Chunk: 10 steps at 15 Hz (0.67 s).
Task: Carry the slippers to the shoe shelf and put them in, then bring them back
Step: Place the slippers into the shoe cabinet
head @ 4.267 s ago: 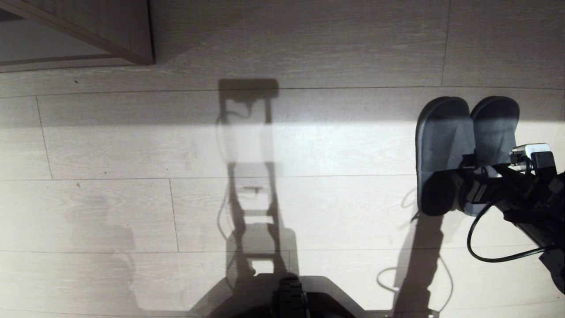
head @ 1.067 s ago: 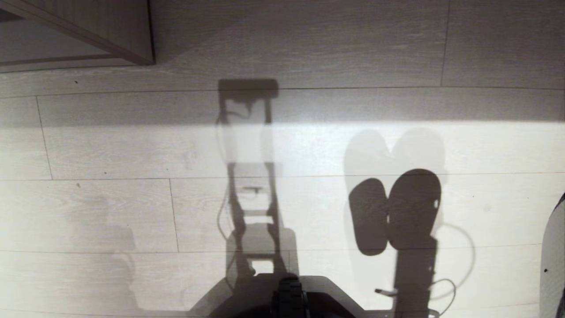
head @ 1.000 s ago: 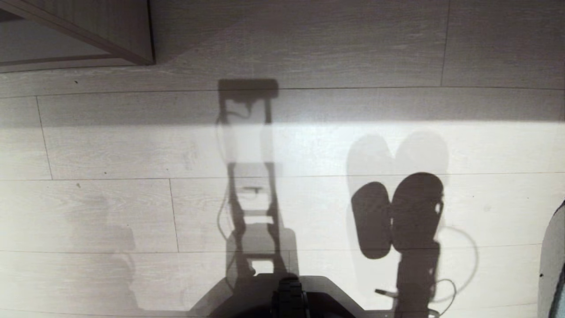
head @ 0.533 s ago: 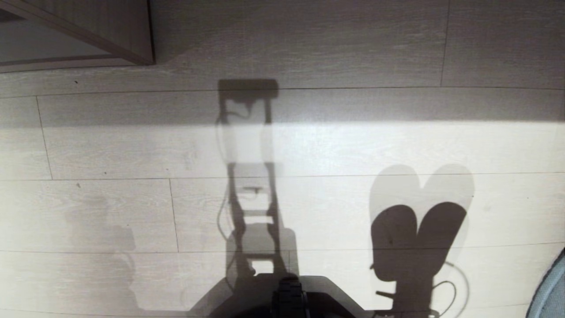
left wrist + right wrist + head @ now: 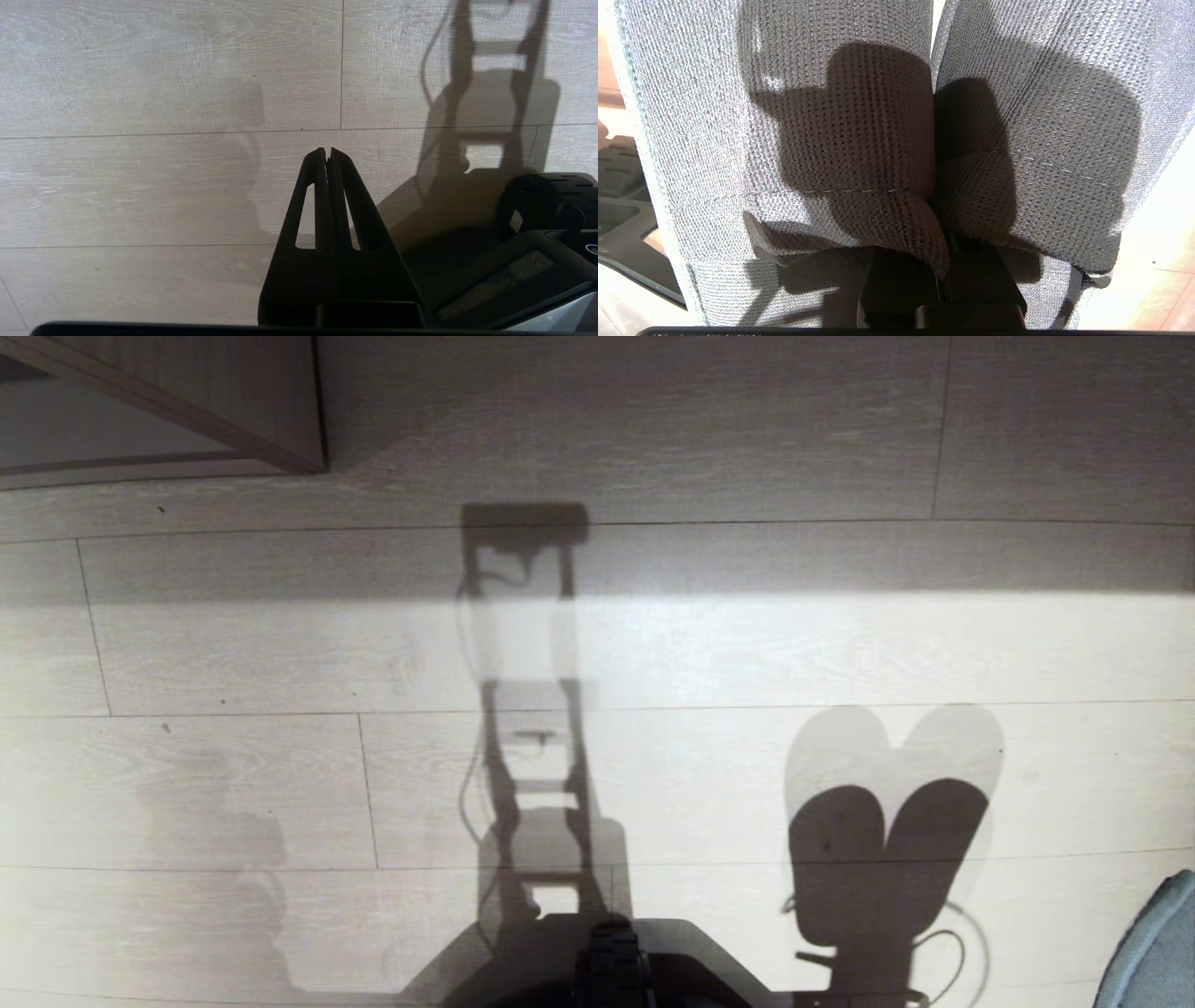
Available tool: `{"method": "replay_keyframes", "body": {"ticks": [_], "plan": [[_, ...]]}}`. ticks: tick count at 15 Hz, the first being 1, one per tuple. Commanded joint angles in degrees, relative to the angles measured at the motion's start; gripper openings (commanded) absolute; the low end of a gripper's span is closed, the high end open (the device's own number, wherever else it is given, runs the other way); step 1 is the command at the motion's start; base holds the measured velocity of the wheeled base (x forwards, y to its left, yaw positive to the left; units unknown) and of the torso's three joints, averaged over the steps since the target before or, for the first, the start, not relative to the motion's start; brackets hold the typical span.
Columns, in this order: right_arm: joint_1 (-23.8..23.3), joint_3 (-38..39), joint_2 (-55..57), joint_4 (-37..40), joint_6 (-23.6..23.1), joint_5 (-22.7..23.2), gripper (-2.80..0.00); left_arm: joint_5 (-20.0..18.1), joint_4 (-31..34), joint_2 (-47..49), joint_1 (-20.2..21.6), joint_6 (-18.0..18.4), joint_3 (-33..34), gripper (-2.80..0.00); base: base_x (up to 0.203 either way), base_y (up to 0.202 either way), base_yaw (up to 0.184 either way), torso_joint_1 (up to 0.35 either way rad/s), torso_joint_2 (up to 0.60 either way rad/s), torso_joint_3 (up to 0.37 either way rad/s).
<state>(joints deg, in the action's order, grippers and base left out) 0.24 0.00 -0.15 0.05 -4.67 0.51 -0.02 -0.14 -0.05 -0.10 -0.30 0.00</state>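
The slippers (image 5: 784, 116) are grey-blue knitted cloth and fill the right wrist view side by side. My right gripper (image 5: 942, 280) is shut on their two inner edges, its fingertips hidden under the cloth. In the head view only a blue-grey slipper corner (image 5: 1158, 947) shows at the bottom right edge, with the pair's shadow (image 5: 887, 840) on the floor beside it. The right arm itself is outside that view. A corner of the shoe shelf (image 5: 233, 401), beige wood-grain with dark edging, sits at the far left. My left gripper (image 5: 325, 151) is shut and empty, parked over the floor.
Pale wood-plank floor (image 5: 653, 644) lies all around, crossed by a bright band of light and my own shadow (image 5: 527, 709). My dark base (image 5: 611, 961) shows at the near edge, and also in the left wrist view (image 5: 537, 242).
The slippers have been lifted off the floor at the right. Over the last second their shadow slid toward me and to the right, and the slipper edge sank lower at the right border.
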Motion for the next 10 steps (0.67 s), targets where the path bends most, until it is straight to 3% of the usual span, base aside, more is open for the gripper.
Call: {"method": "replay_keyframes", "body": {"ticks": [1,10], "plan": [[0.0,0.0,0.1,0.0,0.3,0.0,-2.8,0.0,0.0,0.0,0.0,0.0,0.0,-2.8,0.0,0.0,0.0,0.0,0.0,0.0],[0.0,0.0,0.2,0.0,0.4,0.0,-2.8,0.0,0.0,0.0,0.0,-0.2,0.0,-2.8,0.0,0.0,0.0,0.0,0.0,0.036]]}}
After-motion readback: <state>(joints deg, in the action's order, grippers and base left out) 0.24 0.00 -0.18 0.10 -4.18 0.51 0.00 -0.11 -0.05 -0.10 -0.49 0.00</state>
